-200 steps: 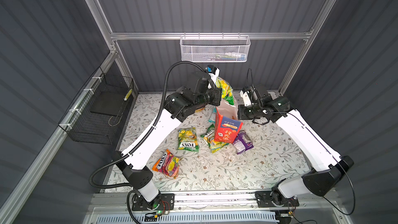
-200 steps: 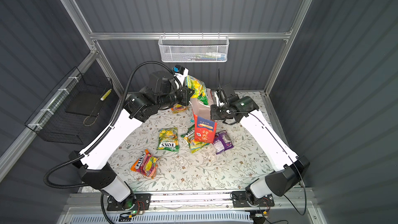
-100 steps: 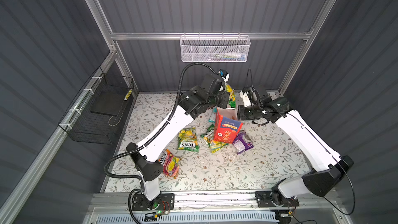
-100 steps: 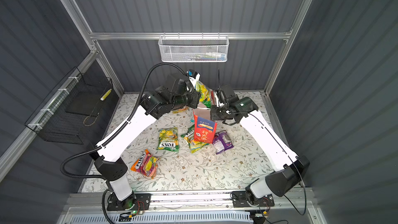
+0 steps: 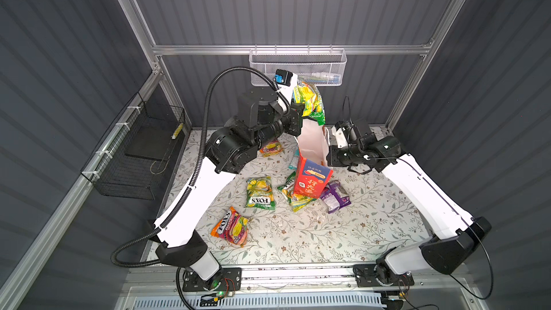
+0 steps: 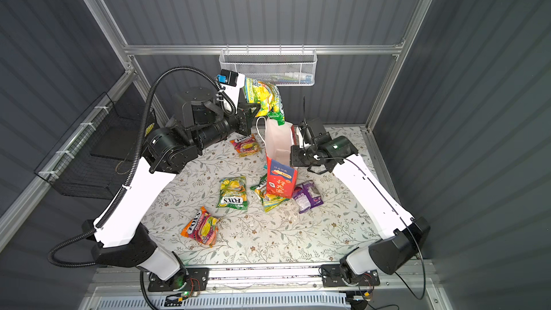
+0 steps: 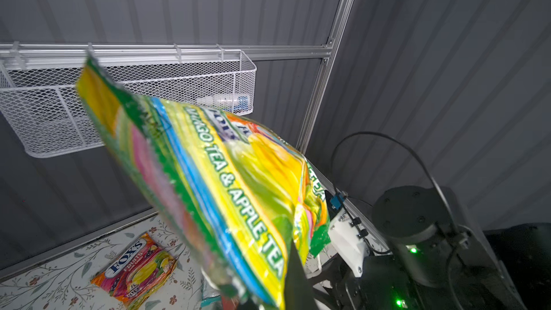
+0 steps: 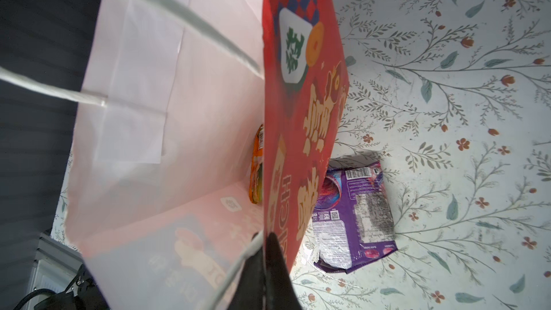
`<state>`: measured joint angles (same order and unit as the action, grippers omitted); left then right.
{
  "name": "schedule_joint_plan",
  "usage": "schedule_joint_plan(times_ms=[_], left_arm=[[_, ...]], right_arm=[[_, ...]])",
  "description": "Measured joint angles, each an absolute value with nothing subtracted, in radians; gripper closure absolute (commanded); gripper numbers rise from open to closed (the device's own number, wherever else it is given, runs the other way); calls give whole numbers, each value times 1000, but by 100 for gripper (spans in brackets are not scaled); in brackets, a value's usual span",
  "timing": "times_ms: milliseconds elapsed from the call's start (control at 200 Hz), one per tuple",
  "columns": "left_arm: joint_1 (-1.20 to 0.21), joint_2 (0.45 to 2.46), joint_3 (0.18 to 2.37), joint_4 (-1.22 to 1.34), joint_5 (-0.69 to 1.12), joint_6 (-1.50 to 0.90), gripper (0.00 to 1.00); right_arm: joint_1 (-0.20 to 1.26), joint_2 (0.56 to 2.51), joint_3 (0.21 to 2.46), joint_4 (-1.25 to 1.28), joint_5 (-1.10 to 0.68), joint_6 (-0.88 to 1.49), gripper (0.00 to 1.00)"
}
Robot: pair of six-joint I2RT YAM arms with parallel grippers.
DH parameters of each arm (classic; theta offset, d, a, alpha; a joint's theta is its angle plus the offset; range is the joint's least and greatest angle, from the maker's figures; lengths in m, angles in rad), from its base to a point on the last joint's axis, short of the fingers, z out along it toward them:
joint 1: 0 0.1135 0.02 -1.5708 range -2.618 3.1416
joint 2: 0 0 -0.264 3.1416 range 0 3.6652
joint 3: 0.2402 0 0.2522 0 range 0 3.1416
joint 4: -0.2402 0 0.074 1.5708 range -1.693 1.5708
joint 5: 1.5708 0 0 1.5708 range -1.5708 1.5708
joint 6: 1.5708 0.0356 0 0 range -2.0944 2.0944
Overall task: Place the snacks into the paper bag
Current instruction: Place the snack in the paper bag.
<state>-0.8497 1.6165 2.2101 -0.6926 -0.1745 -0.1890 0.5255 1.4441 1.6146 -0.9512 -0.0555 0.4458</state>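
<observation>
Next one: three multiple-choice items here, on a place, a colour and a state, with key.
1. The purple packet lies: A in the white mesh basket; B in the black wire basket; C on the table beside the paper bag.
2. The held packet in the left gripper is mainly: A green-yellow; B purple; C orange.
3. The right gripper is: A open; B shut on the paper bag's rim; C shut on a packet.
C, it lies by the bag's base; A, its wrapper shows it; B, its jaws pinch the red wall.
</observation>
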Motion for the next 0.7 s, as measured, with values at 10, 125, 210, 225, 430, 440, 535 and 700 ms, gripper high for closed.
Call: schedule_joint_plan(times_ms=[10,125,210,225,430,440,535,700], left_arm=[[-850,1618,2208,-693,-175,-189,100],[-849,1654,2180,-698,-181,-189,100],[-850,1674,2145,-706,-186,-190,100],[-850,1677,2141,-709,-187,-190,100],[-852,1713,2084,-743,-192,-195,100],[-852,1715,2083,-745,-191,-196,100],[-856,1730,2083,-754,-191,-203,100],[-859,1750,2069,-776,-183,-220,100]], right_arm=[[525,1442,1614,-950,-58,447,100],[525,1418,1610,-943,-68,466,100],[524,1407,1610,-943,-73,476,100],[524,1406,1610,-943,-74,476,100],[517,1405,1606,-942,-79,490,100],[517,1405,1605,-942,-80,490,100],[514,1405,1601,-939,-79,492,100],[506,1405,1588,-927,-80,496,100]])
